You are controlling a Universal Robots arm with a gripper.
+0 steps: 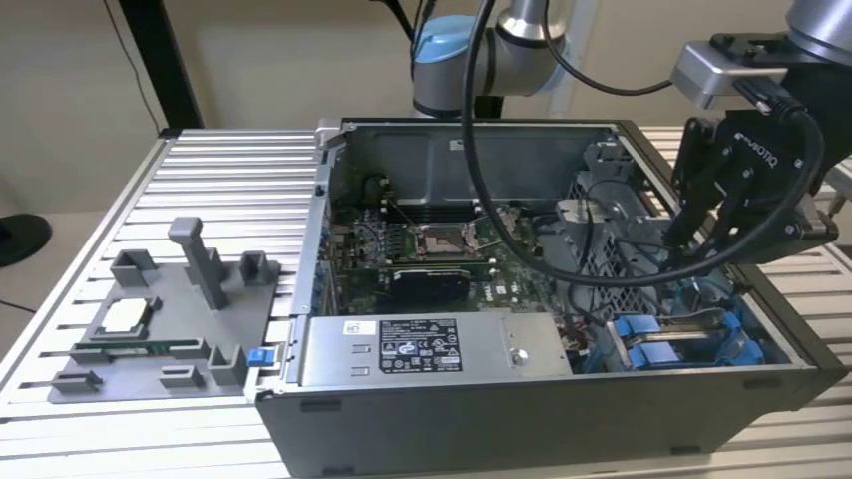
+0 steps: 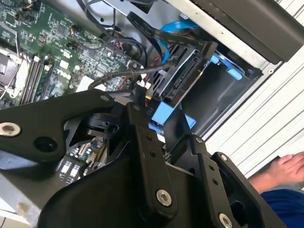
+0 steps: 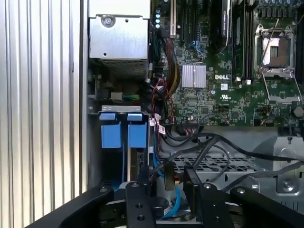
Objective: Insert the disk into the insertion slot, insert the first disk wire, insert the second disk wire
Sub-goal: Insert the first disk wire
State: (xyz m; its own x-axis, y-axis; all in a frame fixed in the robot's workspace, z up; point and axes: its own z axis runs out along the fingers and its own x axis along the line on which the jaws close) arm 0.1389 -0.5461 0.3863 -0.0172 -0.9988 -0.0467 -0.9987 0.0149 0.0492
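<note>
Exterior view: the gripper hung over the computer case's four-o'clock corner. Second wrist view: the disk sat in the insertion slot. First wrist view: blue carriers lay near the gripper, grip state impossible to tell.

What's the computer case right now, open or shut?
Open: the computer case is uncovered on top, with its motherboard exposed.

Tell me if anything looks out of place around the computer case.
Yes: in the second wrist view a person's hand is over the slatted table outside the case, oddly near the arm.
</note>
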